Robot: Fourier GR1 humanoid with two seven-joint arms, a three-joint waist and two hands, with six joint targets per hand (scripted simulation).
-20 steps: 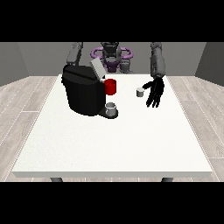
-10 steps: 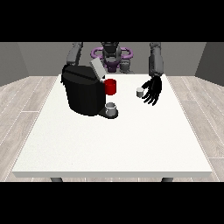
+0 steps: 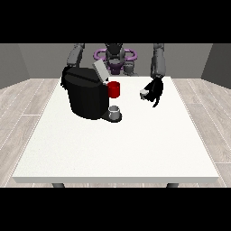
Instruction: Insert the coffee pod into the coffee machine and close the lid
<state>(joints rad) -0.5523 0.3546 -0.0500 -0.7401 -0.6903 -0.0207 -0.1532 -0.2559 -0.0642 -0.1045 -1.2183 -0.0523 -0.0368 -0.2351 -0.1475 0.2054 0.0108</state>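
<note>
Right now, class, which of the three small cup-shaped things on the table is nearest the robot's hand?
The small white coffee pod, right beside the hand at the view's right. The red cup and the grey cup both sit by the black coffee machine.

The coffee machine (image 3: 85, 97) hides the robot hand at the view's left

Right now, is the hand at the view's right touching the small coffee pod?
Touching. In the front view the hand closes round the coffee pod, with no gap visible between them.
</note>
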